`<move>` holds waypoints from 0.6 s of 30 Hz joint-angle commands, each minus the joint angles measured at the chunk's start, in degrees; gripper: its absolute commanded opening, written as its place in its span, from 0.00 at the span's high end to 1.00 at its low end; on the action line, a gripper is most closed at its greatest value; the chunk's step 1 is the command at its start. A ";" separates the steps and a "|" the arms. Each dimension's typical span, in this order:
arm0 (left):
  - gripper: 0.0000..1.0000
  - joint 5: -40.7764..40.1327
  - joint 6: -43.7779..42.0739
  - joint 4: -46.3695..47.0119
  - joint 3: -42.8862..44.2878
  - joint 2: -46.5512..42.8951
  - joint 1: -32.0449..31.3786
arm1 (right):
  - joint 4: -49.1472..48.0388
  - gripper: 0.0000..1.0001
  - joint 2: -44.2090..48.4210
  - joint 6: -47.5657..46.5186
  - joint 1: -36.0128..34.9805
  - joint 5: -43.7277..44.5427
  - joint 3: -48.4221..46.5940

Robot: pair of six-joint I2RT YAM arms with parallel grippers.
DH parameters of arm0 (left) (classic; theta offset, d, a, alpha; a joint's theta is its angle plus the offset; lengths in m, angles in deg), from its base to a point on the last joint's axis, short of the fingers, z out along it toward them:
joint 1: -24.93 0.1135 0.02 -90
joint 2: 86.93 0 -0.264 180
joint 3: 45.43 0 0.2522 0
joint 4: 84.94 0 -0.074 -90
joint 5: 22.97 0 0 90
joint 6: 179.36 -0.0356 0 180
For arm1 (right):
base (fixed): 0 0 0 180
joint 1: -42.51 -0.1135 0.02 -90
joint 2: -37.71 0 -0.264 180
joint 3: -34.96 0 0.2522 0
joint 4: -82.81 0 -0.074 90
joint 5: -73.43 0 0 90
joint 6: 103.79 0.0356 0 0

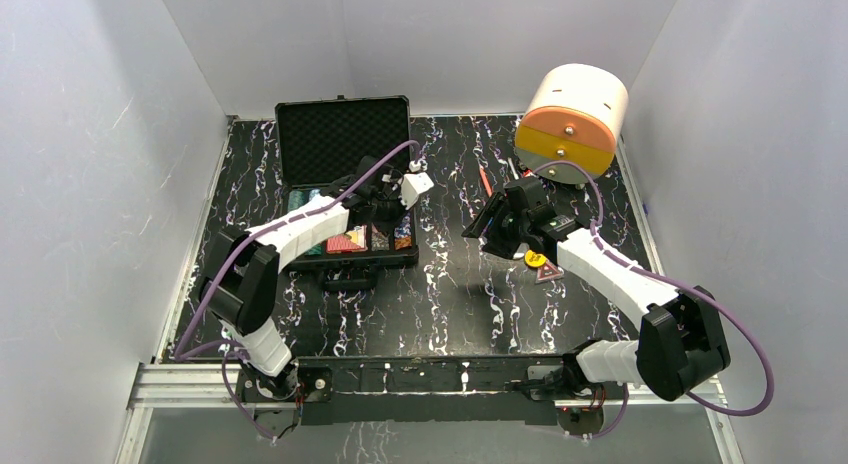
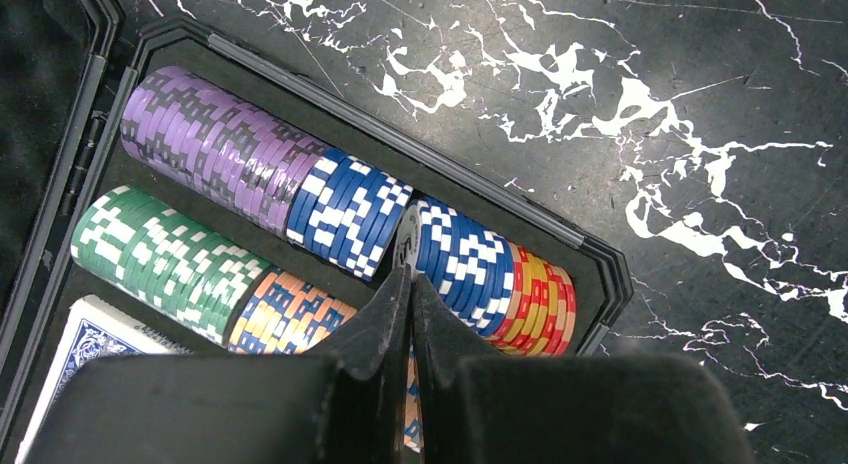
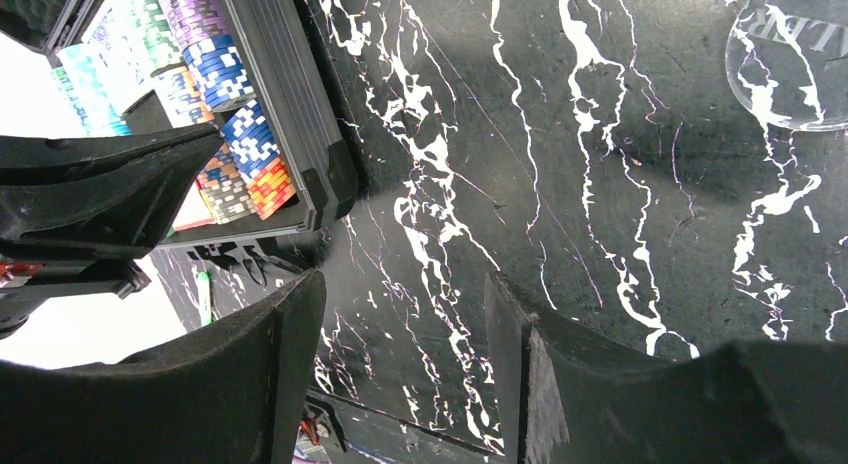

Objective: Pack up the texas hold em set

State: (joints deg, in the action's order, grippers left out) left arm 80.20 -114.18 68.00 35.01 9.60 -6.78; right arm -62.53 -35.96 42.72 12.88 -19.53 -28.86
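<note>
The black case (image 1: 345, 134) lies open at the back left, its foam lid up. Its tray (image 2: 575, 239) holds rows of striped poker chips: purple (image 2: 215, 144), green (image 2: 160, 259), blue (image 2: 345, 209) and red-yellow (image 2: 540, 294), beside a blue-backed card deck (image 2: 95, 329). My left gripper (image 2: 411, 276) is shut, its tips just over the chip rows at a pale disc (image 2: 407, 239) standing on edge between the blue stacks; nothing shows gripped. My right gripper (image 3: 405, 314) hangs open over bare table, right of the case (image 3: 290, 104).
A big white-and-orange cylinder (image 1: 572, 119) lies at the back right. A red pen (image 1: 486, 181) lies near it. A small yellow round button (image 1: 534, 257) and a triangular piece (image 1: 547, 273) sit under the right arm. A clear lettered disc (image 3: 790, 54) lies on the table.
</note>
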 commanded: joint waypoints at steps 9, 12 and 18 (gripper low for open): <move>1.00 -2.16 -0.19 -0.02 2.07 1.03 0.24 | -0.47 0.33 -0.25 -1.60 0.49 1.22 -0.78; 0.92 -0.61 -0.03 -1.82 3.55 -0.82 0.37 | 0.08 0.33 -0.52 -2.82 0.70 2.54 -1.24; 0.67 0.97 2.32 -5.06 5.52 -6.53 0.69 | 4.47 0.32 -5.21 -8.33 1.78 8.58 -5.65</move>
State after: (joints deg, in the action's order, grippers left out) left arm 79.35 -113.83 65.79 37.56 9.58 -6.64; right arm -60.91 -38.32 38.98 13.74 -16.38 -29.91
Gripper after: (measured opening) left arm 0.288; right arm 0.677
